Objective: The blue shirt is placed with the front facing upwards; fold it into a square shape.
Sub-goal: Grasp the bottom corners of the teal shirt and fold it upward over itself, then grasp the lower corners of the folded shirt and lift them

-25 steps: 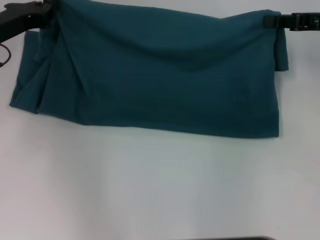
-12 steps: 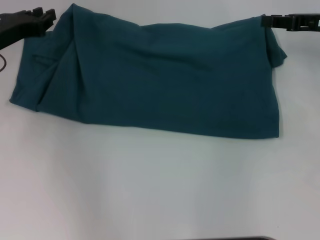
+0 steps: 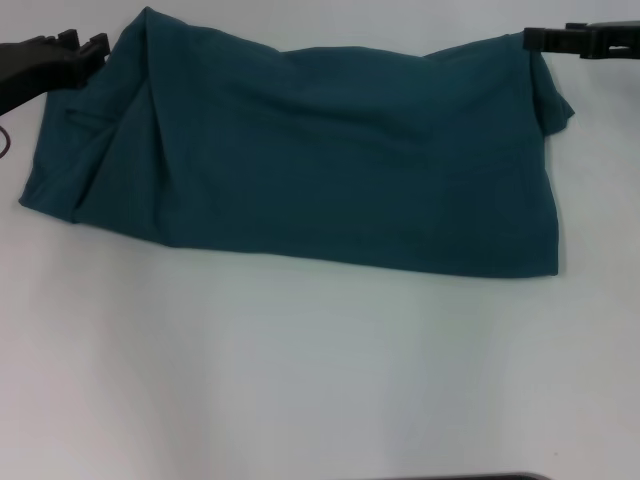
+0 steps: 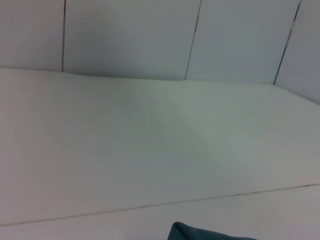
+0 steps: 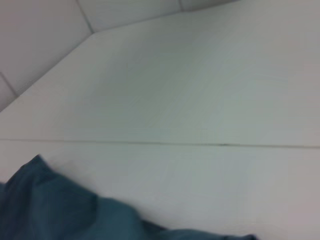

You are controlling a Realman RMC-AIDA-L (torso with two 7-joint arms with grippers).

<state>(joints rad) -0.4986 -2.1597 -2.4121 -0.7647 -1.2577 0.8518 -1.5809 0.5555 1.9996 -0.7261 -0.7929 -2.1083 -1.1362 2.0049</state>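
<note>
I've got the blue shirt [image 3: 320,170] folded in a band; left gripper [image 3: 85,45] upper left, right gripper [image 3: 535,40] upper right, neither holding it; I'd square the edges next.

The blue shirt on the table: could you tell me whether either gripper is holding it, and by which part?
Neither gripper is holding it. The left gripper and right gripper sit at the far corners of the blue shirt, which lies on the table; no grip shows.
</note>
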